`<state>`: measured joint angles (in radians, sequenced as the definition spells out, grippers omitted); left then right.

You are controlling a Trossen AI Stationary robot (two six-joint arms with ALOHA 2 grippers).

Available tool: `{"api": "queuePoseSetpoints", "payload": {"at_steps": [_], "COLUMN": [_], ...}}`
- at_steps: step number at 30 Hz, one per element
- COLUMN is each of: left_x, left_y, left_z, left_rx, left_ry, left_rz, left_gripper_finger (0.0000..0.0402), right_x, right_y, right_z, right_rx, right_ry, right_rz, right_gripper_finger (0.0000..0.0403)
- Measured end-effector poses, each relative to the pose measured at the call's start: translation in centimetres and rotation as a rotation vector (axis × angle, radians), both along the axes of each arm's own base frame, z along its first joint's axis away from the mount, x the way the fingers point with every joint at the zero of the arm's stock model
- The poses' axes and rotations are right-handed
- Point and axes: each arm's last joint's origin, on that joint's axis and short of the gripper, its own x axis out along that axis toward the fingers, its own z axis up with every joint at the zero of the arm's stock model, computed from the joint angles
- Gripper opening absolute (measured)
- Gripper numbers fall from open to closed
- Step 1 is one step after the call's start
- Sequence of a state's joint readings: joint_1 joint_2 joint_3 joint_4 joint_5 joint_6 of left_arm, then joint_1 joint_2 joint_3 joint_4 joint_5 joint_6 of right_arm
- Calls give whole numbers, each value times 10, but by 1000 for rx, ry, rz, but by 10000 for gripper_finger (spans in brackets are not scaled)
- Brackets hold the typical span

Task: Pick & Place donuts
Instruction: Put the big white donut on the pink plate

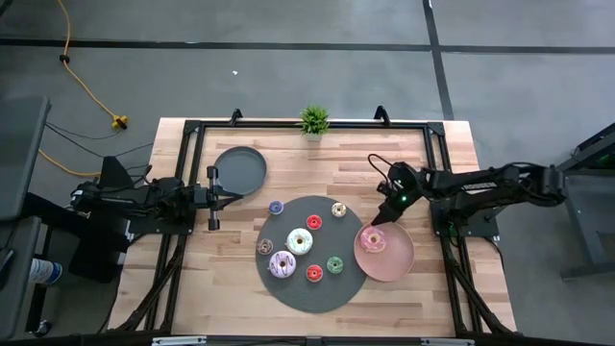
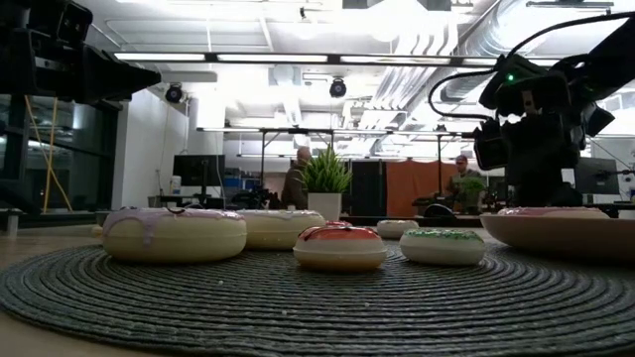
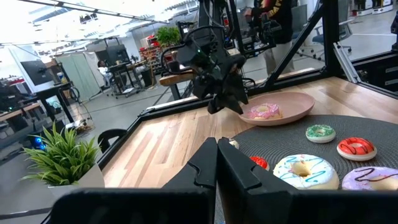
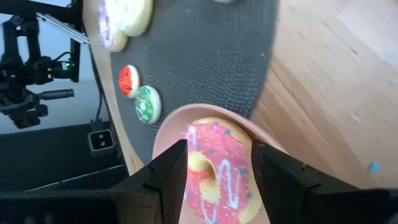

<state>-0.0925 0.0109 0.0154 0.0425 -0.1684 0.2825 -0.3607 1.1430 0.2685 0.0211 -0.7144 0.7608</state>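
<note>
Pink-frosted toy ring donut (image 1: 372, 240) lies on the round pink plate (image 1: 400, 264), the right claw (image 1: 378, 220) just above it, fingers partly open. Eight other donuts wait on the round dark woven mat (image 1: 288, 288), so most remains. Left claw (image 1: 213, 196) rests pinched together near the dark grey plate (image 1: 239, 170).

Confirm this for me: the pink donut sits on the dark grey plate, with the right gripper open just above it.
Not quite. The pink donut sits on the pink plate, as the high view shows. The dark grey plate holds nothing. The right gripper is indeed open just above the donut.
</note>
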Motion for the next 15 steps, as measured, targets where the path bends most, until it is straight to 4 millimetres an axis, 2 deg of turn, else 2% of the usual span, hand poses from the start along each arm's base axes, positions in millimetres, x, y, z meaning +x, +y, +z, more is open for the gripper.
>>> {"api": "queuePoseSetpoints", "payload": {"at_steps": [5, 15], "left_x": [0, 0], "left_y": [0, 0], "left_z": [0, 0], "left_rx": [0, 0], "left_ry": [0, 0], "left_rz": [0, 0], "left_gripper_finger": [0, 0], "right_x": [5, 19], "right_y": [-2, -10], "right_z": [9, 34], "right_rx": [-40, -229], "right_ry": [-55, -157], "right_rz": [31, 145], "right_gripper_finger": [168, 168]}}
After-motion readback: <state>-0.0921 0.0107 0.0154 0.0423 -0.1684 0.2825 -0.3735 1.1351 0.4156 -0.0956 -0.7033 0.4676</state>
